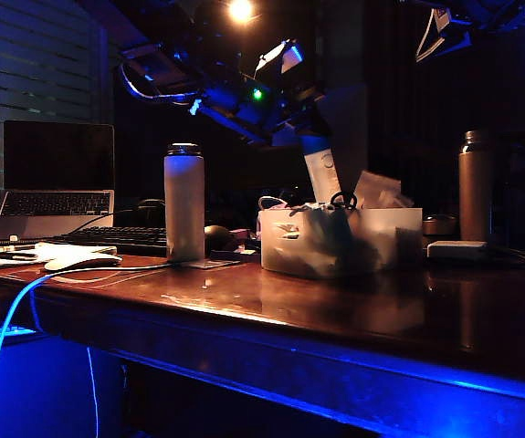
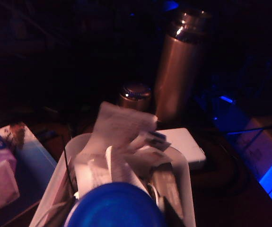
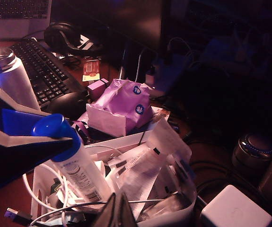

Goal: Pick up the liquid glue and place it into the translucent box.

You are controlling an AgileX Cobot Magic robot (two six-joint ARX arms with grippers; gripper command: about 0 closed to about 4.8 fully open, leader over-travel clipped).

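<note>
The wooden desk [image 1: 335, 319] fills the front of the exterior view, with a blue glow along its near edge. On it, near the middle, stands the translucent box [image 1: 385, 239], full of papers, cables and small packets. The liquid glue [image 1: 321, 173] is above this box, tilted, with its lower end among the things inside the box and its blue cap upward. The left tool [image 1: 306, 123] is clamped on the blue cap of the bottle; in the right wrist view one dark finger [image 3: 17, 151] lies against the cap, and the label with the barcode shows lower down. In the left wrist view the blue cap is very near the camera and the box lies under it.

The right tool [image 3: 117, 213] shows only as dark finger tips at the edge of its own wrist view, near the box; I cannot tell if the fingers are apart or together.

To the left of the box stands a white flask [image 1: 184, 203] with a dark lid. To the right stands a brown metal bottle [image 1: 474, 187], with a flat white adapter [image 1: 456, 250] beside it. Farther back on the left are a keyboard [image 1: 120, 239] and a laptop [image 1: 57, 178].
</note>
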